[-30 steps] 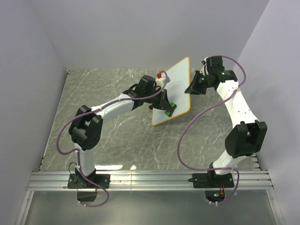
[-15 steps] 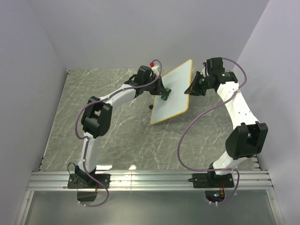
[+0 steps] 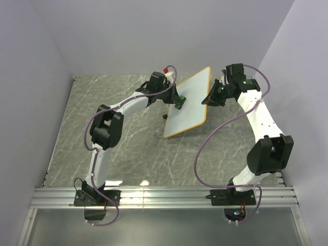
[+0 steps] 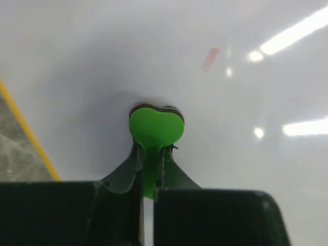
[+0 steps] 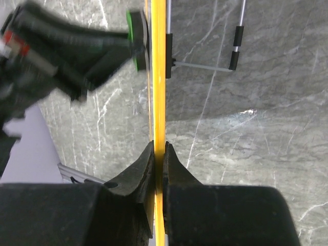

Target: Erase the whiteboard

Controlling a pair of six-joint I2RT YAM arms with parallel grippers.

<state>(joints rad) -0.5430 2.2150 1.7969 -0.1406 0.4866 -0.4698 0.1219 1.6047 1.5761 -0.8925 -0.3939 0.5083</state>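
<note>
The left gripper is clamped tight on the stem of a small green eraser, pushing its rounded head flat against the face of the whiteboard. The right gripper is closed on the board's right-hand rim, its two black fingers pinching the thin orange-yellow edge from either side.

The whiteboard sits over the far middle of the table, between the two arms, tipped up at an angle rather than lying flat. Its face is glossy white inside the narrow orange rim, with rounded corners. Up close it looks clean: bright streaks and spots of lamp glare, plus one small pinkish smudge that could be a mark or a reflection, I can't tell which. The eraser touches it near the upper left part of the face.

Behind the board a thin wire stand with black rubber ends sticks out over the grey marbled tabletop. The left arm reaches across in front of the board's left side. A purple cable loops off the right arm, and a metal rail runs along the near edge, where both bases are bolted.
</note>
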